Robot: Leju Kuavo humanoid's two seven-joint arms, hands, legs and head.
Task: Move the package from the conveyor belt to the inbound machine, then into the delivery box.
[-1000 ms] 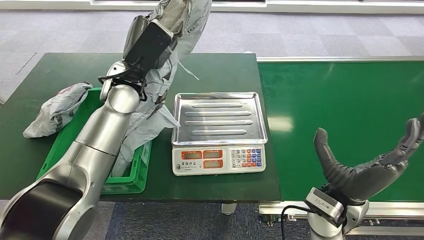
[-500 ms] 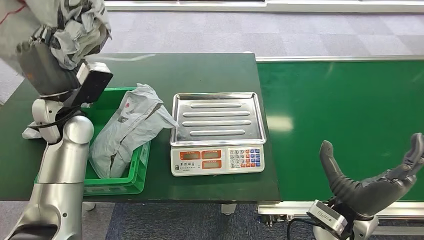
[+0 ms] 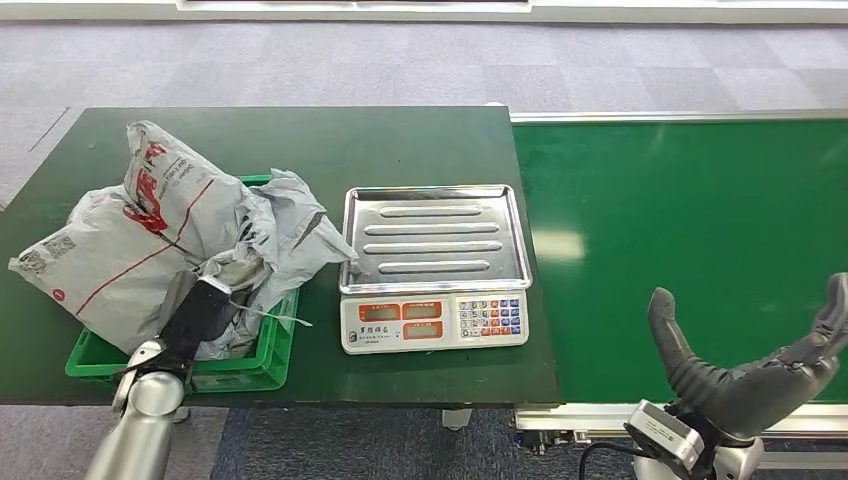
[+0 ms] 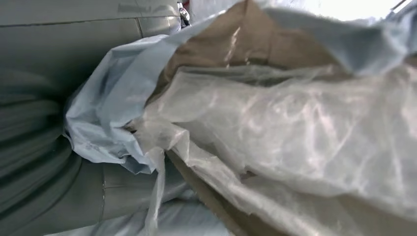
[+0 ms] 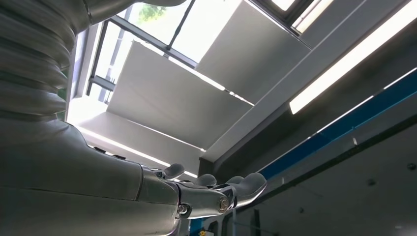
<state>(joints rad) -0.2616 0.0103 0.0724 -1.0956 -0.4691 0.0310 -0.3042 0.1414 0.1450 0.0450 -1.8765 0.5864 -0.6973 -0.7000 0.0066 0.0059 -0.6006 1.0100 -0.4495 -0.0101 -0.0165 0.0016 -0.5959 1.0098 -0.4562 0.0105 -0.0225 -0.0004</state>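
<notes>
A large grey package [image 3: 120, 245] with red markings lies across the left side of the green delivery box [image 3: 245, 372]. My left hand [image 3: 200, 312] reaches up under it from the table's front edge and starts to release its crumpled end. In the left wrist view the package [image 4: 295, 128] bunches against the hand's grey cover [image 4: 39, 162] and hides the fingers. My right hand [image 3: 755, 365] hovers open, palm up, off the near edge of the conveyor belt [image 3: 680, 220]; its spread fingers [image 5: 231, 189] point at the ceiling in the right wrist view.
A second crumpled grey package [image 3: 290, 225] lies in the box's right half, leaning toward the inbound scale [image 3: 435, 322] with its steel tray [image 3: 435, 235]. Box and scale stand on a dark green table [image 3: 420, 140]. Grey carpet lies beyond.
My left arm has dropped from high at the left down to the table's front edge, bringing the large package onto the box. The right hand has sunk slightly.
</notes>
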